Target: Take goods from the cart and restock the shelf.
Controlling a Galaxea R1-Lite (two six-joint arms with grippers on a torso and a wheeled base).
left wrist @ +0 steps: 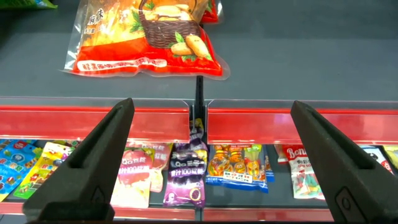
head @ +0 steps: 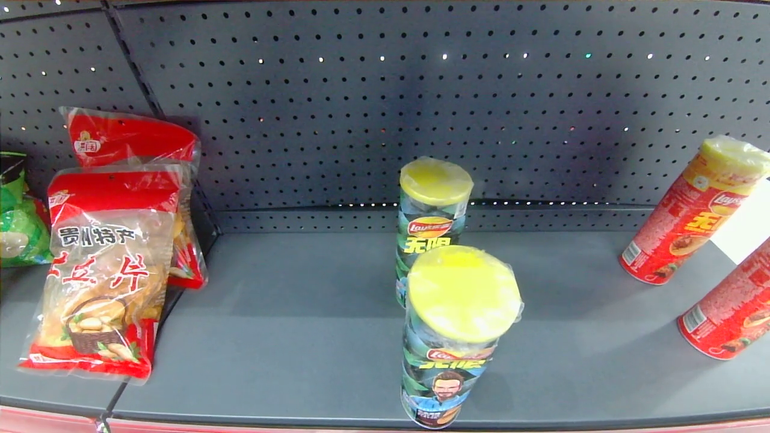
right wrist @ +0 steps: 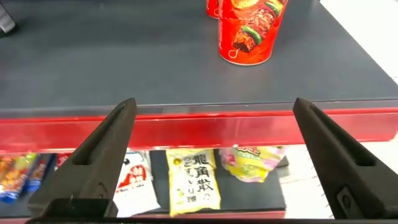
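Head view: the dark grey shelf [head: 289,325] runs across the frame, with a pegboard [head: 361,90] as its back. At the robot's left stand two red snack bags, one behind the other. The front bag [head: 102,270] has a clear window, a printed basket of potatoes and large lettering in black and red. The rear bag [head: 132,141] leans on the pegboard just behind it. A green bag [head: 18,216] shows at the far left edge. Near the middle two green cans with yellow lids stand upright, one behind the other. The near can [head: 457,337] is at the shelf's front edge and has a cartoon face low on its label. The far can [head: 433,216], just behind it, has a round red-and-yellow logo. Well to the right stand the rear red can [head: 692,216], yellow-lidded, and the front red can [head: 731,307], cut by the frame edge. In the left wrist view the left gripper [left wrist: 212,107] hangs before the shelf's red rail [left wrist: 93,118], fingers spread wide and empty. The front bag lies beyond the rail, and small bright packets [left wrist: 186,174] sit on the level below. In the right wrist view the right gripper [right wrist: 214,102] is likewise spread wide, with nothing between its fingers. The front red can, a grilled skewer on its label, stands on the shelf beyond the rail, and more packets [right wrist: 193,180] lie beneath.
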